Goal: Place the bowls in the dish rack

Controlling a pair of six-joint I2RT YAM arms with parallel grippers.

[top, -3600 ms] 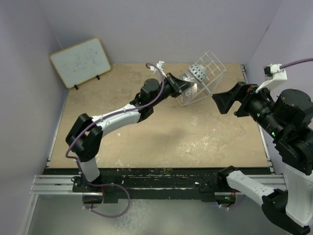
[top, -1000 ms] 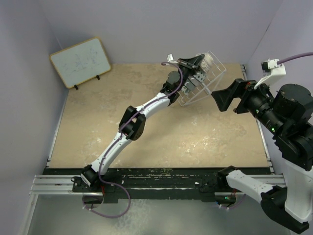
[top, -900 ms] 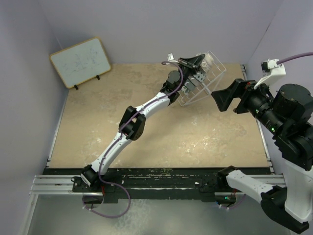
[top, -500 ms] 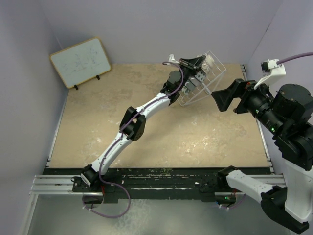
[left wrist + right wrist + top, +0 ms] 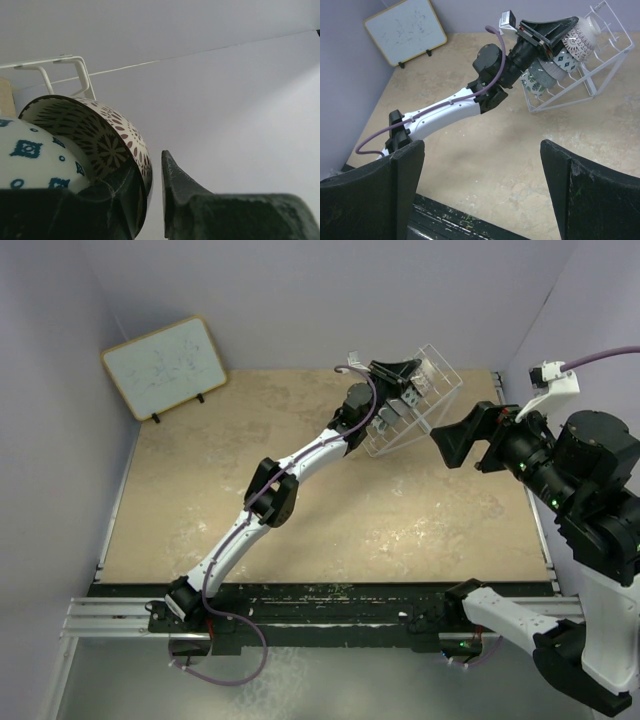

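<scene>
left gripper (image 5: 151,190): jaws slightly parted astride rim of brown-white bowl (image 5: 117,135) | bowl: in dish rack (image 5: 430,405), table's 1 o'clock | right gripper (image 5: 480,150): spread wide, empty, 3 o'clock

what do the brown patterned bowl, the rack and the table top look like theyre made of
Brown-and-white bowl: likely glazed ceramic; smooth surface, faint sheen, crisp printed pattern.
Dish rack: thin bent rods in glossy white, probably coated metal wire.
Table top: matte, mottled beige with a stone look; whether it is laminate or a mat, I cannot tell.
</scene>
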